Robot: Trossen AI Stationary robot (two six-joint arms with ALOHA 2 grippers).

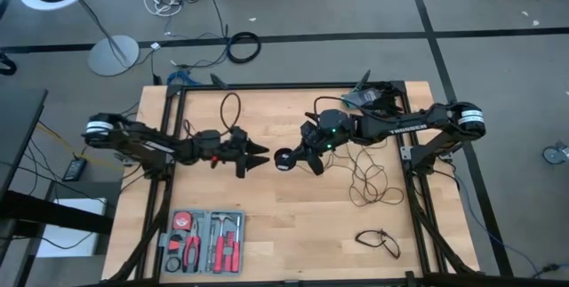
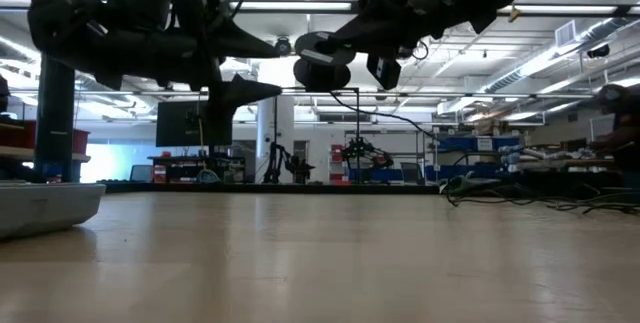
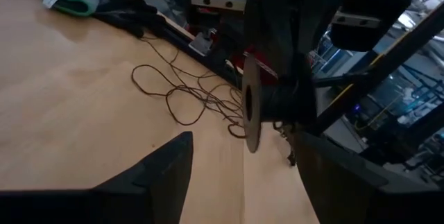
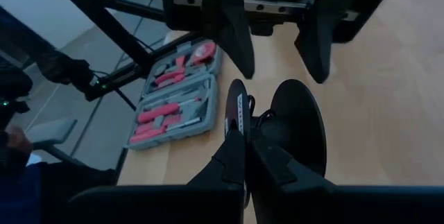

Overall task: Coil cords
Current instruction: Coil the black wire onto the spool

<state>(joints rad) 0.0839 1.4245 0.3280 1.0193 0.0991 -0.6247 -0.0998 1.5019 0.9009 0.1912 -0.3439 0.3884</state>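
Note:
The long cord's round black disc [image 1: 283, 158] hangs above the table's middle, with my right gripper [image 1: 298, 158] shut on it. From the disc the thin cord [image 2: 352, 103] drops to a loose tangle [image 1: 369, 182] lying on the table's right side. My left gripper [image 1: 256, 156] is open and level just left of the disc, its fingers [image 3: 163, 172] pointing at the disc [image 3: 250, 106] with a gap between. A short cord [image 1: 378, 241] lies curled near the front right corner. My right gripper pinches the disc by its edge [image 4: 236, 123] between its two fingers [image 4: 232, 158]. They come from the table's right, slanting a little downward. The disc sticks out beyond the fingertips, tilted and lifted clear of the table [image 2: 320, 65], and the cord trails slack from it.
A grey tool case [image 1: 203, 241] with red-handled tools sits at the front left. A thin black cable loops up from my left arm. Dark and green items [image 1: 373, 98] lie at the far right corner. Black frame rails [image 1: 418, 207] border the table.

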